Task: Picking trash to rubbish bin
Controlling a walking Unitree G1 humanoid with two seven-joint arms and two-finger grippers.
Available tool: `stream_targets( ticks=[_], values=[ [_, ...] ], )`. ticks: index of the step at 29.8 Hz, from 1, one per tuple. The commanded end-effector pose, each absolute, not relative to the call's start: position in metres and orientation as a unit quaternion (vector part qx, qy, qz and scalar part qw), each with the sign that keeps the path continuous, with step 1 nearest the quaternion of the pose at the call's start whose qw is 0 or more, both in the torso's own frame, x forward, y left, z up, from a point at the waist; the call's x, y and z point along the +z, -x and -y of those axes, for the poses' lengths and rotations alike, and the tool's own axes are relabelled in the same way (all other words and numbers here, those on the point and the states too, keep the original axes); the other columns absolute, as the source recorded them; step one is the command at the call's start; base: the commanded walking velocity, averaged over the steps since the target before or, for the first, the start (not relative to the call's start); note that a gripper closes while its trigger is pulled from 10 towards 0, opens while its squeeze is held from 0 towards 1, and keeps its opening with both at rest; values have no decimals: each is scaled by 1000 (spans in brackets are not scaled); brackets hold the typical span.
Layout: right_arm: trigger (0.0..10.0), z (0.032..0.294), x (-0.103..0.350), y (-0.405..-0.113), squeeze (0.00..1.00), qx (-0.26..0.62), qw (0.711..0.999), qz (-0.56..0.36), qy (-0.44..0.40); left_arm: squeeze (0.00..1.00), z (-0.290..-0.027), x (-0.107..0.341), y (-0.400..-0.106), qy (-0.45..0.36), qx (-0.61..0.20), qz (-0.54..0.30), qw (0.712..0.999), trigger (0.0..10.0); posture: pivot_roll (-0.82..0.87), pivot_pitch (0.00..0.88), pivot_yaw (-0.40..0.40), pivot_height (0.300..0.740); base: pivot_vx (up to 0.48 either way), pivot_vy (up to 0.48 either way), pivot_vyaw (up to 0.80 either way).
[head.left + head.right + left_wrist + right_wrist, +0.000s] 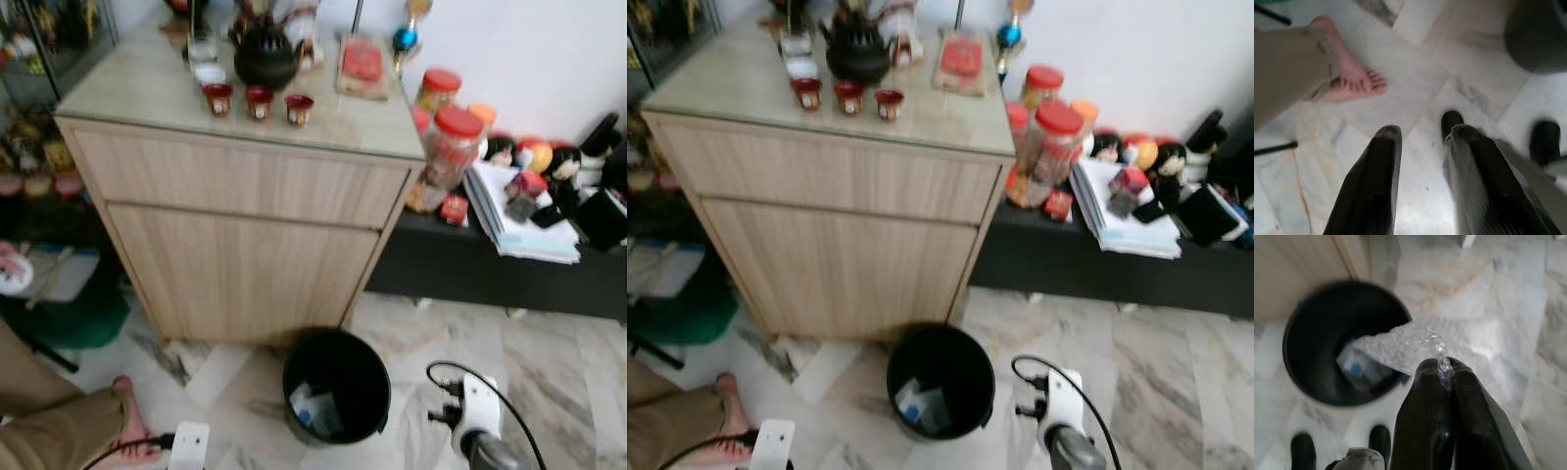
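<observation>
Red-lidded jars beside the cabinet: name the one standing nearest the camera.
The big clear jar leaning at the cabinet's corner; the smaller red-lidded jar stands behind it, by the wall.

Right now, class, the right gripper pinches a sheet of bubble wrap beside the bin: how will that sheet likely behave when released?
The bubble wrap looks floppy: it sags from the right gripper, pinched at one corner. Being thin and clear, it is probably light and may drift instead of dropping straight. It spreads wide, so part might catch the black rubbish bin's rim.

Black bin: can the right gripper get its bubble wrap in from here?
Probably yes. The right gripper, shut on the bubble wrap, hangs beside the black bin; the sheet is not yet over its open rim, nothing between.
</observation>
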State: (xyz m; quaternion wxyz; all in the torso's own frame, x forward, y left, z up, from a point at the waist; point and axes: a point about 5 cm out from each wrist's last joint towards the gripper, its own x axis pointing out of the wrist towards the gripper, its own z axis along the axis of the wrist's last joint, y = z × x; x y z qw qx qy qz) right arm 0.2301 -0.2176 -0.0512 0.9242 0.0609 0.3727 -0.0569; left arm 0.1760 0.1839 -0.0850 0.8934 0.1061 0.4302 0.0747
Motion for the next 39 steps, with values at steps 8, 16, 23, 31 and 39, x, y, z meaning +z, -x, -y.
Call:
stream_targets(
  ticks=[8, 16, 23, 31, 39],
  values=[
    [10000, 200, 7, -299, 0, 41, 971, -229, -61, 0, -174, -88, -171, -97, 62, -439, 891, 10000, 78, 138, -159, 740, 0, 0, 0],
    [10000, 161, 35, -318, 0, 247, 948, -179, -90, 0, -174, -88, -171, -94, 62, -438, 892, 10000, 75, 143, -157, 740, 0, 0, 0],
    [10000, 134, 44, -313, 0, 406, 890, -174, -112, 0, -174, -89, -170, -94, 63, -440, 891, 10000, 77, 147, -158, 740, 0, 0, 0],
    [10000, 134, 42, -312, 0, 411, 886, -184, -115, 0, -174, -90, -168, -92, 65, -442, 890, 10000, 87, 145, -161, 740, 0, 0, 0],
    [10000, 132, 39, -305, 0, 447, 864, -193, -126, 0, -173, -91, -166, -93, 63, -445, 888, 10000, 88, 134, -161, 740, 0, 0, 0]
  ],
)
